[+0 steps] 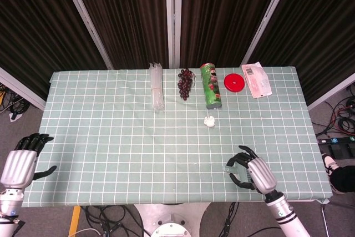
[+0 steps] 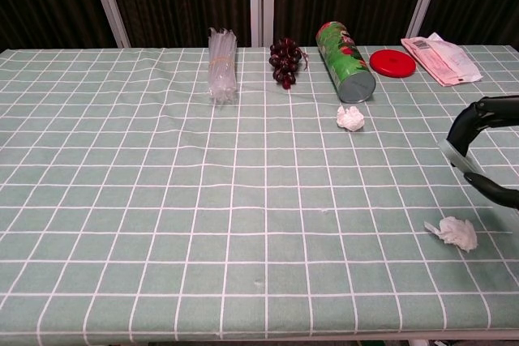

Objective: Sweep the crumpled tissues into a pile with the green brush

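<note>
Holding the brush (image 2: 456, 154) in my right hand (image 1: 252, 173) at the lower right, I judge one tissue (image 2: 453, 232) swept near; next, reach the other tissue (image 2: 350, 117) mid-counter.

Tissue (image 2: 351, 118) — before can (image 2: 345, 62)

Along the far edge of the checked tablecloth (image 2: 122, 200): clear bundle of straws (image 2: 220, 72), dark grapes (image 2: 285, 61), green can (image 2: 345, 50) lying on its side, red lid (image 2: 392, 63) just beside it, pink packet (image 2: 440, 59) at the right end. Black curtains (image 1: 127, 15) behind.
</note>
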Robot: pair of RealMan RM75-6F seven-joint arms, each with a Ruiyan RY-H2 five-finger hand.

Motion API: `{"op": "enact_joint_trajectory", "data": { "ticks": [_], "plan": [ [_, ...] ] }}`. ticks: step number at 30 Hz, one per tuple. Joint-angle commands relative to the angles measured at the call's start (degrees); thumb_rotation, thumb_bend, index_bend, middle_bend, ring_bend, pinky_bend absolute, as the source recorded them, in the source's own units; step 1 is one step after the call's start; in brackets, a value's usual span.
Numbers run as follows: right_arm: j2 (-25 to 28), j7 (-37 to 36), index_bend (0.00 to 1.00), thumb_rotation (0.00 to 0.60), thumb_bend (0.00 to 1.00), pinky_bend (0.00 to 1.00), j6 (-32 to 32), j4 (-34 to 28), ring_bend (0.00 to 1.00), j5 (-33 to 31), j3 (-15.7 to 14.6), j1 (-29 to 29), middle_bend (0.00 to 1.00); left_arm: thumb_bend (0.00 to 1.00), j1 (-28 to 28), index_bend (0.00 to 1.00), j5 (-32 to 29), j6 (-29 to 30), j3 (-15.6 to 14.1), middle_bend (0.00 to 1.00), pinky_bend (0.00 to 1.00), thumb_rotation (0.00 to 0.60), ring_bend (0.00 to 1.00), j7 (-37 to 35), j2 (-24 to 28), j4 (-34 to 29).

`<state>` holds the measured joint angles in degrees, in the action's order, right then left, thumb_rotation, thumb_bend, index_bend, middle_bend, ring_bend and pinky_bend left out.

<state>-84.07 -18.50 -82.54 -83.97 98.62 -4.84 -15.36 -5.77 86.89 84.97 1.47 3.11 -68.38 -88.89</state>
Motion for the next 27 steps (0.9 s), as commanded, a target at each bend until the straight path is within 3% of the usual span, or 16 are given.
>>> {"op": "enact_joint_trajectory", "data": {
  "ticks": [1, 14, 23, 27],
  "plan": [
    [-3.0, 3.8, 0.7, 0.6, 0.37, 0.12, -1.5, 2.2, 0.33, -1.1, 0.0, 2.4, 0.6, 0.0, 0.0, 0.24, 0.0, -0.1, -0.1, 0.19, 0.19, 0.6, 0.14, -0.3, 0.0, 0.3],
    [-16.6, 9.4, 0.7, 0.6, 0.37, 0.09, -0.6, 13.0, 0.33, -0.3, 3.5, 0.5, 0.6, 0.0, 0.2, 0.24, -0.1, -0.6, -0.4, 0.19, 0.19, 0.6, 0.14, -2.0, -0.5, 1.7],
    [-29.0, 6.4, 0.7, 0.6, 0.37, 0.09, 0.2, 23.5, 0.34, -2.8, 11.8, -5.9, 0.6, 0.0, -0.2, 0.24, 0.2, -0.8, -0.3, 0.19, 0.19, 0.6, 0.14, -2.5, -0.8, 2.1],
    [-30.6, 2.2, 0.7, 0.6, 0.37, 0.09, 0.8, 25.4, 0.34, -4.8, 15.6, -8.8, 0.59, 0.0, -0.5, 0.24, 0.3, -1.0, -0.2, 0.19, 0.19, 0.6, 0.14, -2.6, -0.6, 2.1]
  ]
}}
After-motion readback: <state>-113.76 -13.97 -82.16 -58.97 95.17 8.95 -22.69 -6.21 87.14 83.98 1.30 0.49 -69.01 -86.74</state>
